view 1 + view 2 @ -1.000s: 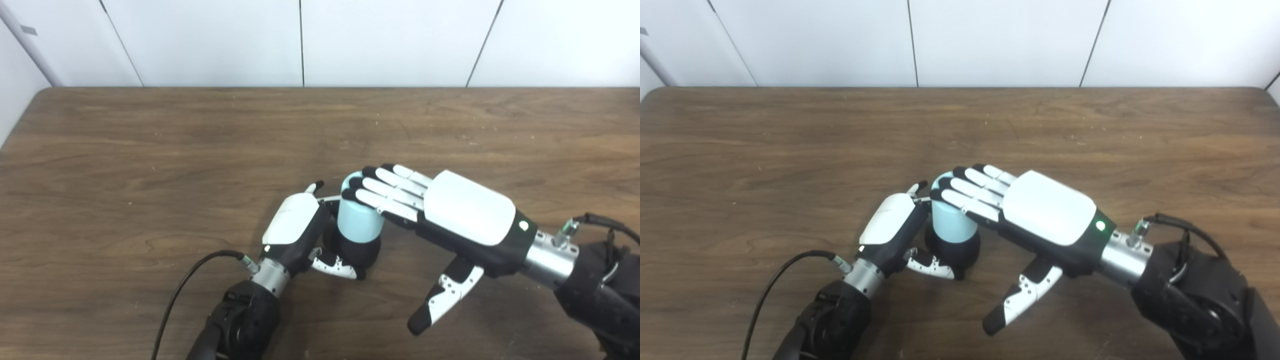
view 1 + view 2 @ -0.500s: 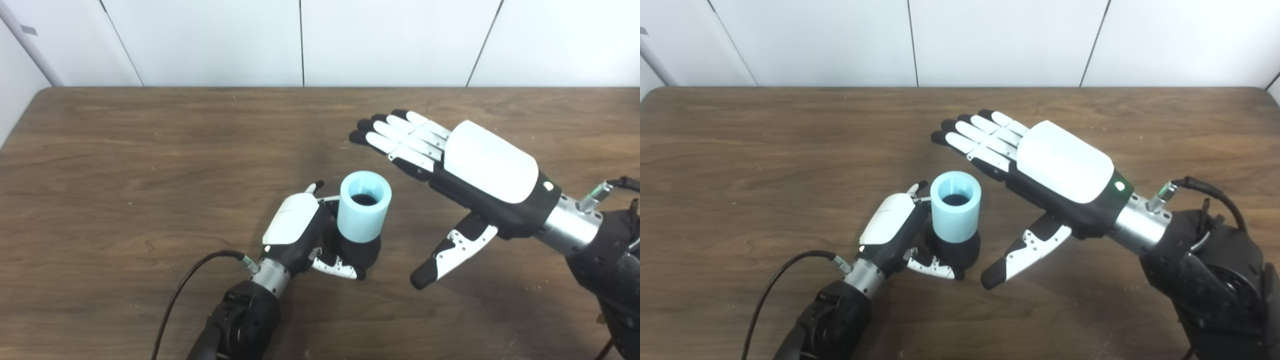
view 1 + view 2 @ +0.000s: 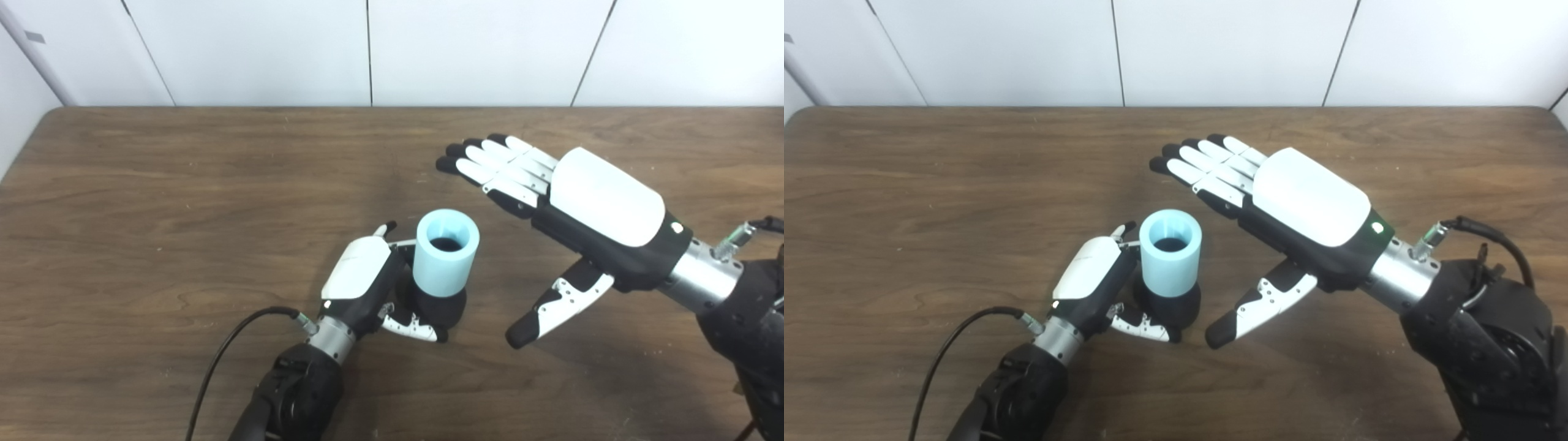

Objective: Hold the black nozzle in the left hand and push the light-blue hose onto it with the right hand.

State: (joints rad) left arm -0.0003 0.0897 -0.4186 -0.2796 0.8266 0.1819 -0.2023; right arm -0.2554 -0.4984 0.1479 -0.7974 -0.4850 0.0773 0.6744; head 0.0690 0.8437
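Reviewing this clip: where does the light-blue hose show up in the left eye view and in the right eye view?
Left eye view: light-blue hose stands upright just right of centre, seated on the black nozzle.
Right eye view: same hose sits almost at centre.
Shared landmark: the left hand gripping the nozzle, touching the hose's left side in both views.

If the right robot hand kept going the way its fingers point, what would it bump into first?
Probably nothing: the right robot hand points up-left, past the light-blue hose, over bare table. Depth is unclear.
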